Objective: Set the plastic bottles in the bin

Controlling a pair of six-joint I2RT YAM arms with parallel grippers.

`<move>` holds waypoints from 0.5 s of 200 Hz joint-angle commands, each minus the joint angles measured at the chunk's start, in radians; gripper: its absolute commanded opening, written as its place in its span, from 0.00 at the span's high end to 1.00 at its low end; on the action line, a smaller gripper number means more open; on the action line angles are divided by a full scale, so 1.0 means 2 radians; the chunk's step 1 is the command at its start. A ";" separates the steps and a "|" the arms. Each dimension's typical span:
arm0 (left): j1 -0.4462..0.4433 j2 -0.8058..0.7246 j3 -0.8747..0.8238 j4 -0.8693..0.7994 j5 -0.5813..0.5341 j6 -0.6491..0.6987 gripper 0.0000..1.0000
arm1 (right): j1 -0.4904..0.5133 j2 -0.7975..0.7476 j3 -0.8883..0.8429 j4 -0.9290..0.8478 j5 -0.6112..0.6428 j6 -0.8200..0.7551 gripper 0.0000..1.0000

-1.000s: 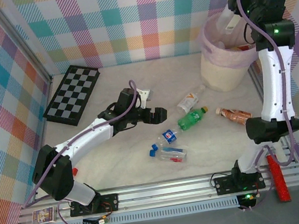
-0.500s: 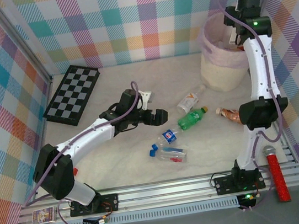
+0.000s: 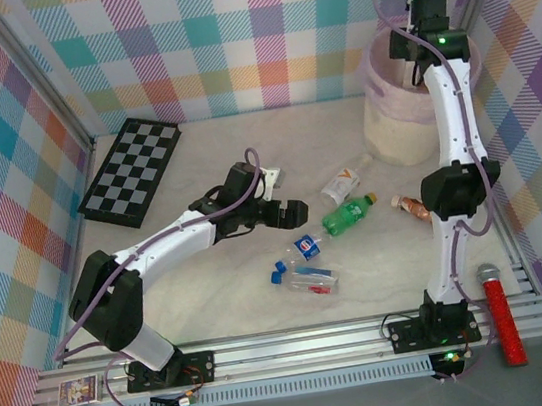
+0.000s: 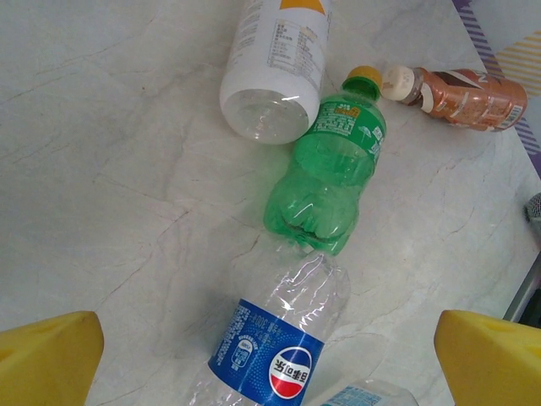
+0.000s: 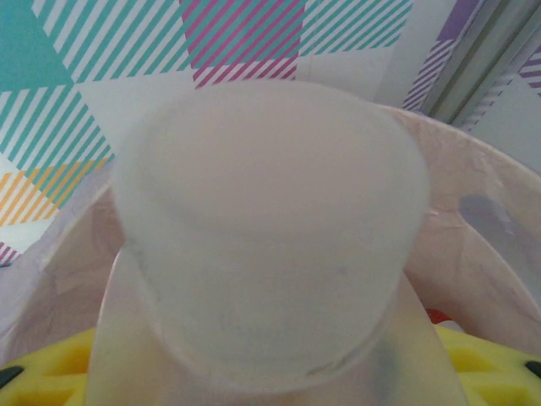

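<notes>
1. A checkerboard point(image 3: 132, 172) lies flat by the left wall. A small card point(image 3: 78, 392) sits at the left end of the near rail point(image 3: 301, 345).
2. The left arm reaches across from its base. The left gripper point(image 3: 290, 210) hangs over mid-table, and its yellow fingers point(image 4: 46, 355) stand wide apart with nothing between them.
3. The table point(image 3: 273, 142) is bare from the checkerboard along the far wall to the bin, and also between the left arm and the rail.
4. The Pepsi bottle point(image 4: 270, 355) lies under the left gripper. Its far end is just beside the base of the green bottle point(image 4: 325, 178), perhaps touching it.
5. A second clear bottle point(image 3: 314, 280) lies nearer the rail.
6. The white-labelled bottle point(image 4: 275, 59) lies just beyond the green one, and the brown bottle point(image 4: 469, 97) lies near the green one's cap.
7. In the top view the right arm's elbow hides part of the brown bottle.
8. The bin point(image 3: 388, 136) stands in the far right corner, close to the right wall.
9. The right gripper point(image 5: 270, 376) is clamped on a pale bottle point(image 5: 270, 211) above the bin's liner point(image 5: 473, 194).
10. A red stick point(image 3: 504, 320) lies across the rail's right end, by the wall.
</notes>
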State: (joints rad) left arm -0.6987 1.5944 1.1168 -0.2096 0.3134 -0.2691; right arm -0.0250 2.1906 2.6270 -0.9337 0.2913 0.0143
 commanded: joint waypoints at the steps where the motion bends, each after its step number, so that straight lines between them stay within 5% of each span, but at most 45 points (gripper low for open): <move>1: -0.006 -0.008 0.008 -0.004 0.001 0.003 0.00 | -0.011 0.032 -0.002 -0.069 -0.032 0.031 0.70; 46: -0.006 -0.005 0.005 0.000 0.001 0.001 0.00 | -0.036 0.024 -0.016 -0.070 -0.139 0.143 0.66; 100: -0.008 -0.005 0.002 0.008 0.001 -0.004 0.00 | -0.061 -0.058 -0.207 0.114 -0.248 0.346 0.57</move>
State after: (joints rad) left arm -0.6991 1.5944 1.1168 -0.2070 0.3130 -0.2695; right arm -0.1452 2.1376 2.3245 -0.8070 -0.0570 0.4557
